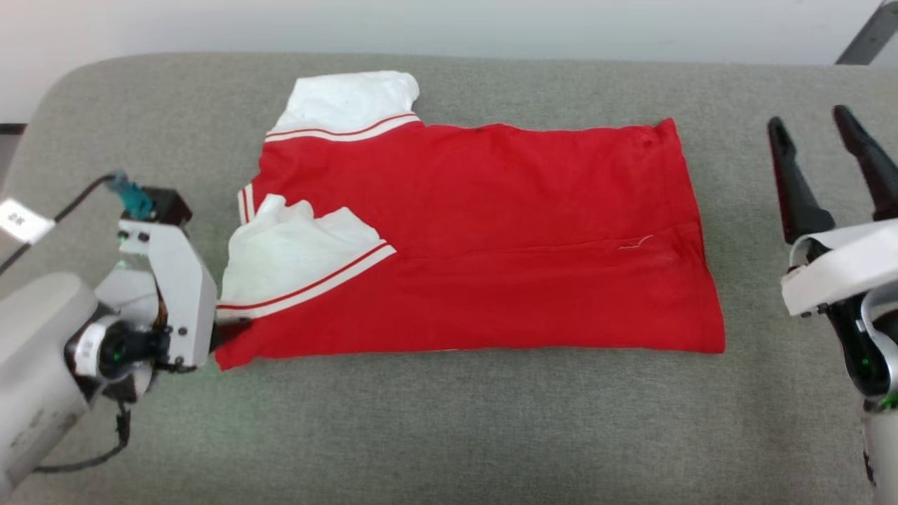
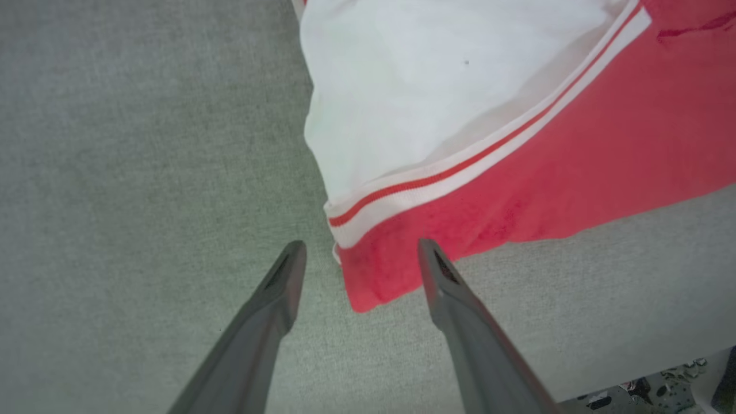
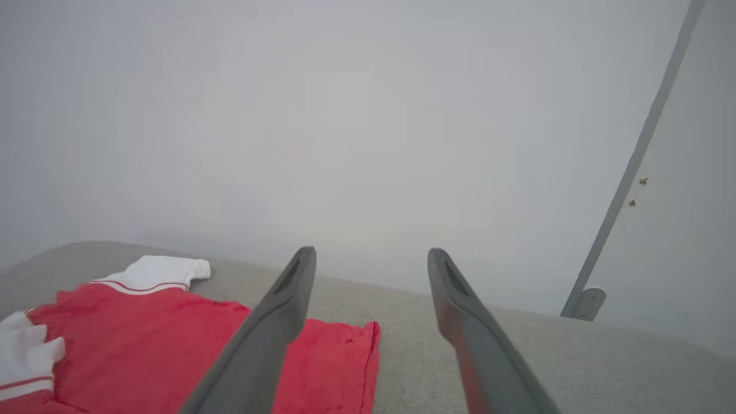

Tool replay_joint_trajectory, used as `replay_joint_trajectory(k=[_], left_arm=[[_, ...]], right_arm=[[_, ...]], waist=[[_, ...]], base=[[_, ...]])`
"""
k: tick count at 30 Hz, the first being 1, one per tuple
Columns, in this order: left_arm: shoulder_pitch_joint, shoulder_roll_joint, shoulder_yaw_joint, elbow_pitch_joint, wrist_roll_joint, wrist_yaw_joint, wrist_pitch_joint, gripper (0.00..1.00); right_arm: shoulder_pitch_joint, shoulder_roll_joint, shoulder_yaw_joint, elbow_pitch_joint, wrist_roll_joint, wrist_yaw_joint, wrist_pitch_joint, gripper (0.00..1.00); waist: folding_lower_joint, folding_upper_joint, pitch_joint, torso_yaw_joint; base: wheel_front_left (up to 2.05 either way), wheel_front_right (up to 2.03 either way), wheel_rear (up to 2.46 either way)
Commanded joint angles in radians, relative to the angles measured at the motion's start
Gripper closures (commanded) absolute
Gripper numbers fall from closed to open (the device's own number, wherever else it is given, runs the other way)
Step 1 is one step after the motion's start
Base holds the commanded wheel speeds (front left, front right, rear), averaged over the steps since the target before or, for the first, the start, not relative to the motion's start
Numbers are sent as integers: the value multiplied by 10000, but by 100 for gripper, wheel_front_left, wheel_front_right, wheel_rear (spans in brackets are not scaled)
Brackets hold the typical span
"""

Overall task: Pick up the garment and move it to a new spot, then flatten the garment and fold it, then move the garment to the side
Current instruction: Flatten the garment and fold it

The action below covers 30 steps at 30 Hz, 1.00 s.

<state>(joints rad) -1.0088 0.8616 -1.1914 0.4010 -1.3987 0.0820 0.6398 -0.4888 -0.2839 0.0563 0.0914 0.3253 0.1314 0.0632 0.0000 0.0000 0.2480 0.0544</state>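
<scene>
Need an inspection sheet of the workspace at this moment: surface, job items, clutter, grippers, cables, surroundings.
Surface: grey fabric-covered table with rounded far corners.
Job's things: red garment lies flat on the table, apparently folded lengthwise, with its white sleeves at the robot's left end.
Clutter: nothing seen.
Grippers: left gripper is open and low, with the garment's near-left corner between its fingers; contact cannot be told. Right gripper is open, holds nothing and stands apart from the garment, to its right.
Cables: dark cable with a white tag runs to the left wrist.
Surroundings: pale wall; slanted grey bar at upper right.
</scene>
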Motion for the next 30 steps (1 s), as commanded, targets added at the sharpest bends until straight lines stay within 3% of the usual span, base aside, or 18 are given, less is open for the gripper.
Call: replay_joint_trajectory(k=[1,5,10,14,19,20,22,26,30], left_arm=[[208,206,-21,-319,-95,279,88,0],[550,525,-40,-698,-177,690,44,0],[947,580,-27,-521,-172,813,-393,0],[1240,313,18,64,-192,714,-911,0],[1618,-182,-51,730,-540,573,-828,0],[1660,-285,-101,804,-566,525,-759,15],[1679,-460,-179,918,-573,422,-665,100],[1730,-623,-325,966,-581,228,-375,100],[1683,-809,-267,1079,-624,87,-449,100]], right_arm=[[378,327,-401,-531,-308,-16,-82,0],[877,881,-922,-1504,-748,-16,59,0],[1390,1343,-1286,-2390,-956,-16,381,0],[1645,1562,-1475,-2866,-984,-16,595,0],[1890,1704,-1631,-3123,-906,-16,1083,0],[1963,1737,-1647,-3149,-901,-16,1234,0],[2070,1783,-1649,-3212,-854,-16,1587,0],[2344,1904,-1516,-3205,-759,-16,2383,0],[2567,1970,-1322,-2840,-513,-16,3841,0]], waist=[[0,0,89,-150],[0,0,250,-346],[0,0,503,-585],[0,0,655,-718],[0,0,731,-753],[0,0,738,-742],[0,0,759,-705],[0,0,773,-636],[0,0,823,-518]], base=[[0,0,0],[0,0,0],[0,0,0],[0,0,0],[0,0,0],[0,0,0],[0,0,0],[0,0,0],[0,0,0]])
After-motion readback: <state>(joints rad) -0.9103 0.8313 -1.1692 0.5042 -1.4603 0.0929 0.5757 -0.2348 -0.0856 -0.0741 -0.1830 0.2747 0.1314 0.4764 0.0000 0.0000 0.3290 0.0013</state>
